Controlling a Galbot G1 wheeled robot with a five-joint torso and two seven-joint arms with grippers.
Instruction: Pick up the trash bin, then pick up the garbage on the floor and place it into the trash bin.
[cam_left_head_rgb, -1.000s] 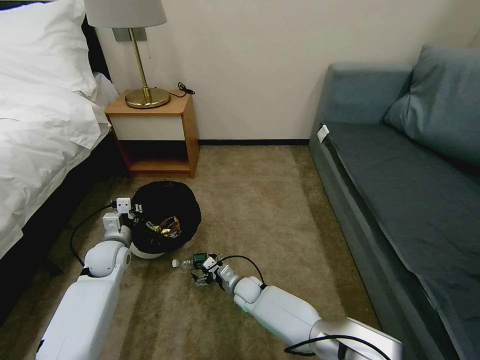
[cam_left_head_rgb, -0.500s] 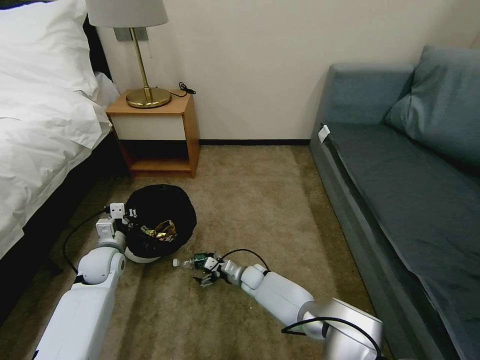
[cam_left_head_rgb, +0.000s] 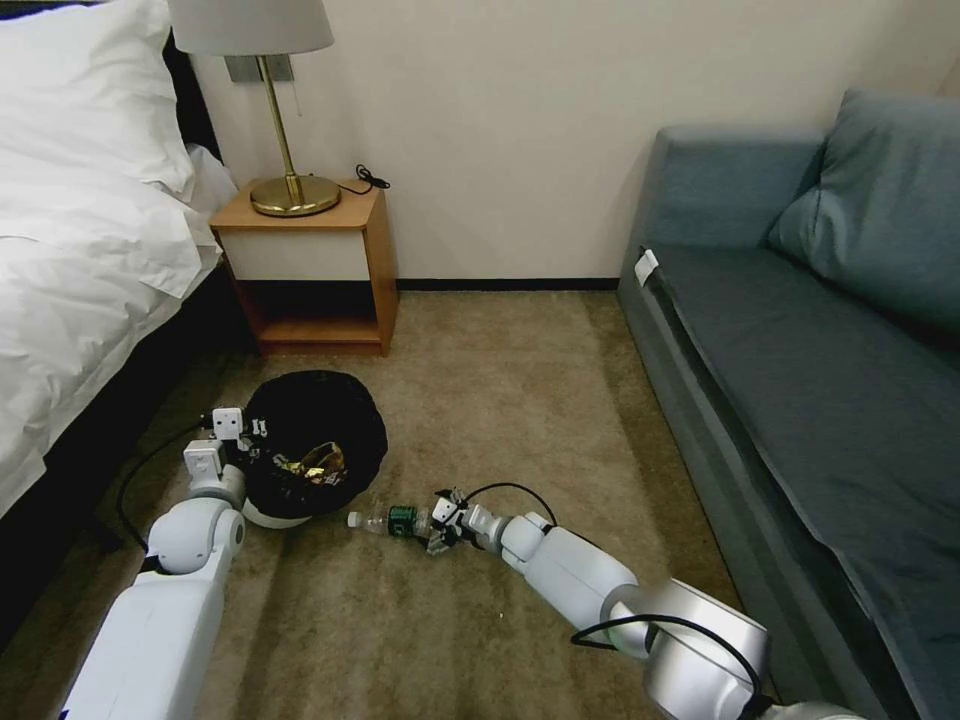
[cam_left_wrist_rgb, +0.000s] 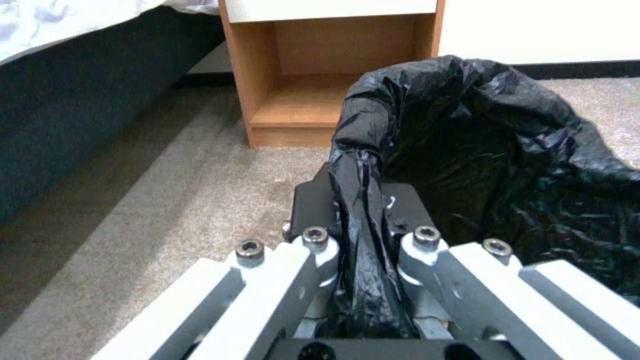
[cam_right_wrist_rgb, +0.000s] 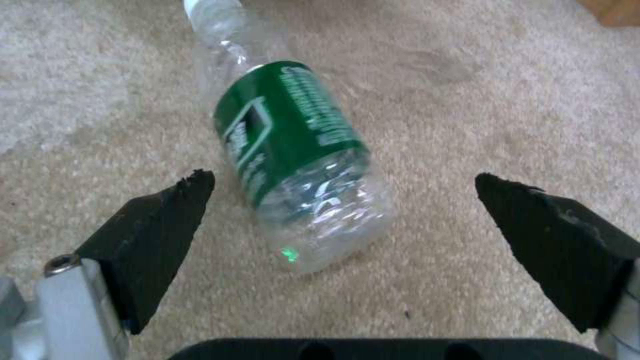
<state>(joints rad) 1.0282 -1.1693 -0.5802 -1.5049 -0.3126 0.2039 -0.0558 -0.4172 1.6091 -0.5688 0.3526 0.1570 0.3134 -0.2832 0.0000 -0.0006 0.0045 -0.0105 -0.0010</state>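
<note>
Bottle (cam_right_wrist_rgb: 293, 165) flat on carpet, cap away from wide-apart right gripper (cam_right_wrist_rgb: 343, 220) jaws; left gripper (cam_left_wrist_rgb: 363, 240) jaws clamped on bin liner (cam_left_wrist_rgb: 493, 165).

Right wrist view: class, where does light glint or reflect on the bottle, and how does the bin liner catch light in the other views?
Right wrist view: the clear bottle shows pale glints and a small green spot near its base, between the open right gripper fingers. Left wrist view: the trash bin liner shines in creased streaks where the left gripper pinches it. Head view: the liner reads mostly flat black.
</note>
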